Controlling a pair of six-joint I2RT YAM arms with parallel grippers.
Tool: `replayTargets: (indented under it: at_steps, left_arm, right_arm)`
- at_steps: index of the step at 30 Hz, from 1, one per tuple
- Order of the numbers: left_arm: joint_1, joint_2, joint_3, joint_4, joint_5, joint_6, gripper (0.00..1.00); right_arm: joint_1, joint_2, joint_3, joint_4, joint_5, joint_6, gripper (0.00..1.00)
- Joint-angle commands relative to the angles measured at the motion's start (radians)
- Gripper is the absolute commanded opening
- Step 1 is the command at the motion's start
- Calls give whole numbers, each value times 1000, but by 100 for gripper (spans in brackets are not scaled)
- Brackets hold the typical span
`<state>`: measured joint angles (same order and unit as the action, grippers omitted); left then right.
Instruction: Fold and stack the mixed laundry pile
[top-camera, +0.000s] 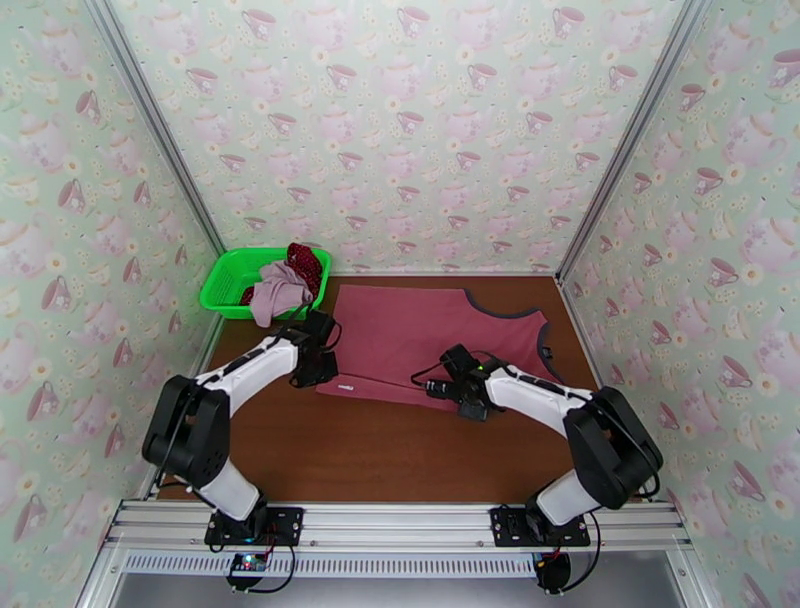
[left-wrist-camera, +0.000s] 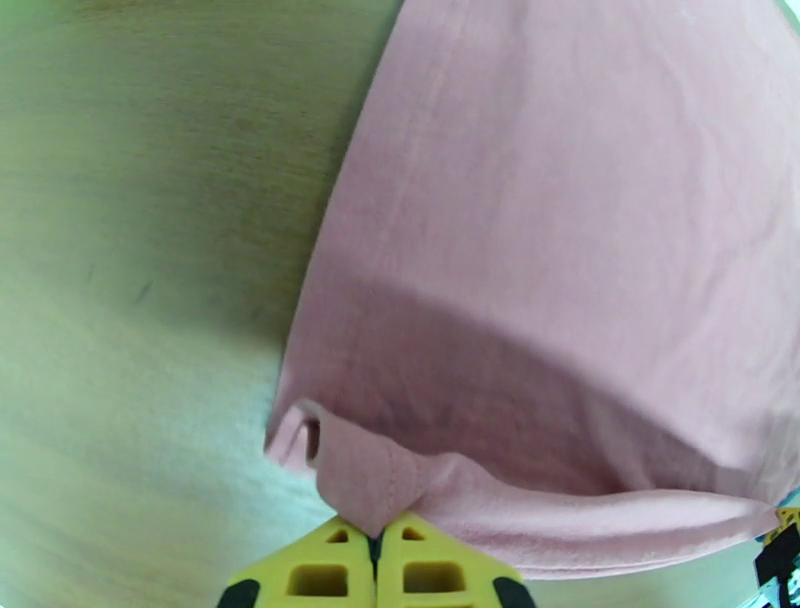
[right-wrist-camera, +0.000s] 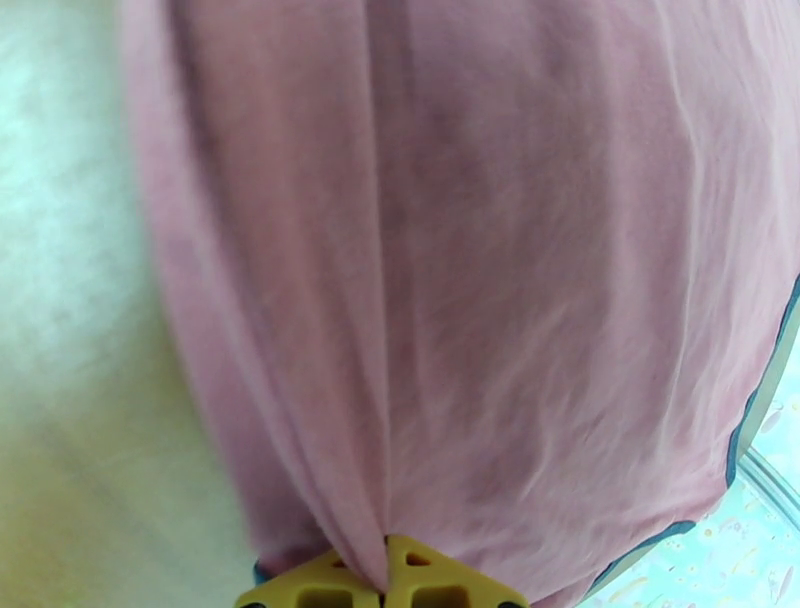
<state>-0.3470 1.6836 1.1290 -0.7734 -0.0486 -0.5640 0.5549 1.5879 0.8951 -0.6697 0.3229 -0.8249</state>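
The dusty-red tank top (top-camera: 420, 335) lies spread on the brown table (top-camera: 380, 450), its dark-trimmed neck and armholes toward the right. My left gripper (top-camera: 325, 370) is shut on its near-left hem corner; the left wrist view has the yellow fingers (left-wrist-camera: 330, 575) pinching that bunched corner (left-wrist-camera: 370, 480). My right gripper (top-camera: 447, 375) is shut on the near edge further right, and the tank top (right-wrist-camera: 480, 250) hangs away from the closed fingertips (right-wrist-camera: 430, 580) in the right wrist view. The pale mauve-pink piece (top-camera: 278, 290) and the dark-red white-dotted cloth (top-camera: 305, 262) sit in the basket.
The bright green mesh basket (top-camera: 222, 280) stands at the table's far left corner. Patterned walls close in the left, back and right. Bare table runs along the near side between the arm bases.
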Motion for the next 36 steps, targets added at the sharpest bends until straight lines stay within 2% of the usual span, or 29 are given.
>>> replayTargets:
  at_steps: [1, 13, 15, 19, 24, 27, 33, 35, 36]
  left_arm:
    - [22, 49, 40, -9, -10, 27, 0]
    - [48, 147, 97, 16, -25, 18, 0]
    - [51, 160, 108, 23, -24, 16, 11]
    - [54, 160, 128, 33, -23, 9, 35]
    - [55, 90, 116, 45, -38, 0, 59]
    - [55, 28, 91, 46, -48, -3, 61]
    - [51, -75, 5, 64, -21, -14, 64]
    - [42, -103, -28, 79, -3, -16, 56]
    - [35, -115, -45, 84, 8, -16, 43]
  right_arm:
    - [-21, 30, 38, 36, 29, -29, 0]
    - [-36, 103, 68, 82, 37, -35, 0]
    - [-39, 110, 73, 90, 42, -24, 0]
    - [-50, 109, 83, 114, 50, 18, 23]
    - [-63, 65, 100, 135, 45, 99, 42]
    - [-70, 30, 99, 162, 37, 175, 47]
    - [-83, 2, 75, 217, 67, 307, 50]
    - [-84, -7, 73, 208, 78, 355, 49]
    - [-84, -23, 73, 188, 75, 390, 48]
